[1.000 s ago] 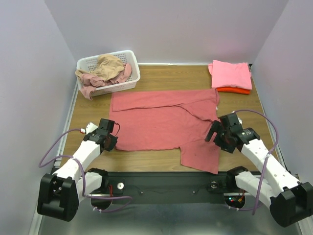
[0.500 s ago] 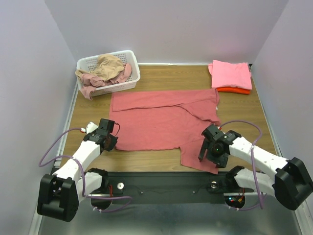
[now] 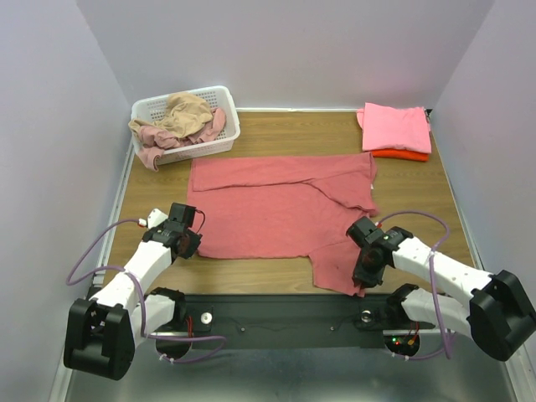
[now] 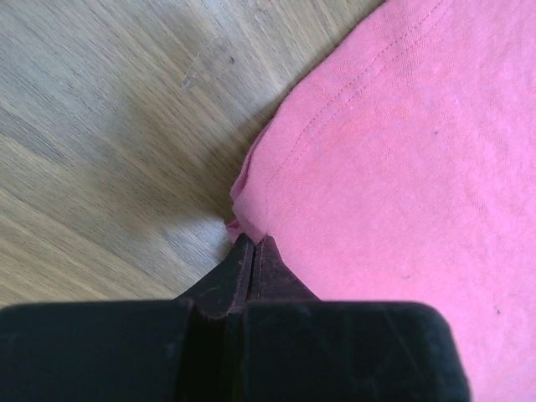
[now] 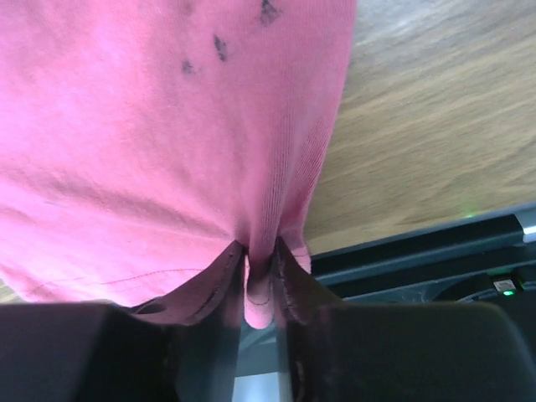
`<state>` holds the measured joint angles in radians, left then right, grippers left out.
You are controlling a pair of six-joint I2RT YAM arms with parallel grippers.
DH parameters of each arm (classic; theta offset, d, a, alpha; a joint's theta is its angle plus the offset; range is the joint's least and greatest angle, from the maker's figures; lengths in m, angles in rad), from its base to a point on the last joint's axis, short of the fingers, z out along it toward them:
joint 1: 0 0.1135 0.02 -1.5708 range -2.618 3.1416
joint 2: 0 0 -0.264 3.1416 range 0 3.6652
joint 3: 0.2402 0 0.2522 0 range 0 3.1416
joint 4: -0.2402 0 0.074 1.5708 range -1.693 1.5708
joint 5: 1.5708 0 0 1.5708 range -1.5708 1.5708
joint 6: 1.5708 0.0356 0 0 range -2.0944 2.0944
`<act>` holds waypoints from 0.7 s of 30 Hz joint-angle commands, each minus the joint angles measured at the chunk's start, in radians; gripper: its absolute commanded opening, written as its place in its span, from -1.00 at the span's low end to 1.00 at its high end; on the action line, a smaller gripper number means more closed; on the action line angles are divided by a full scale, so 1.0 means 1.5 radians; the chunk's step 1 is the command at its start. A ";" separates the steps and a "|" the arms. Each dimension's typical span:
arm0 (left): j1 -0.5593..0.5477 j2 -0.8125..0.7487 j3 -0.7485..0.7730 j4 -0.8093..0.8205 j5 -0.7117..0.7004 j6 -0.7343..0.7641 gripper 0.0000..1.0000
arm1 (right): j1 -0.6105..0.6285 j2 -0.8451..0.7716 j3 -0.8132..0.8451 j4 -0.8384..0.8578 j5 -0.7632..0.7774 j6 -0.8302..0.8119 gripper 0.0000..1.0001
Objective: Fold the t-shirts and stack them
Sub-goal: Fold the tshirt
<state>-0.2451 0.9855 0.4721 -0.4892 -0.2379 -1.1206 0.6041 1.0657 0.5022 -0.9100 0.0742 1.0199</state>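
Note:
A dusty red t-shirt [image 3: 276,205] lies spread flat across the middle of the table, with one part hanging toward the near edge at the right. My left gripper [image 3: 191,243] is shut on its near left corner; the left wrist view shows the fabric [image 4: 402,151] pinched at the closed fingertips [image 4: 251,244]. At the near right corner, my right gripper [image 3: 362,280] is shut on the shirt. In the right wrist view a fold of the cloth [image 5: 167,126] is squeezed between the fingers [image 5: 260,248].
A bright pink folded t-shirt [image 3: 395,126] lies on an orange-red one [image 3: 400,154] at the back right. A white lattice basket [image 3: 219,144] at the back left holds a tan shirt [image 3: 186,113] and a pale rose one [image 3: 151,138]. The black front rail [image 3: 276,314] runs beneath the right gripper.
My right gripper swung from the shirt's right edge down to its near right corner and closed on the fabric. The left gripper has stayed shut in place.

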 commanded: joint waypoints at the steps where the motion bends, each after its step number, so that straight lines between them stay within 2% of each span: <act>1: 0.001 -0.019 0.005 -0.016 -0.005 0.013 -1.00 | 0.007 -0.016 0.004 0.052 0.028 0.007 -0.58; 6: 0.001 -0.028 0.008 -0.018 0.007 0.022 -1.00 | 0.006 -0.003 0.053 0.039 0.042 -0.020 -0.80; 7: 0.001 -0.031 0.009 -0.018 0.013 0.024 -1.00 | 0.006 0.006 0.069 0.036 0.047 -0.028 -0.97; 21: 0.001 -0.005 0.053 -0.011 0.032 0.056 -1.00 | 0.004 0.067 0.263 0.019 0.185 -0.080 -0.99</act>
<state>-0.2451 0.9653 0.4953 -0.4957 -0.1871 -1.0691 0.6041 1.1473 0.8173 -0.8906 0.2375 0.9215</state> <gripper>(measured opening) 0.026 0.026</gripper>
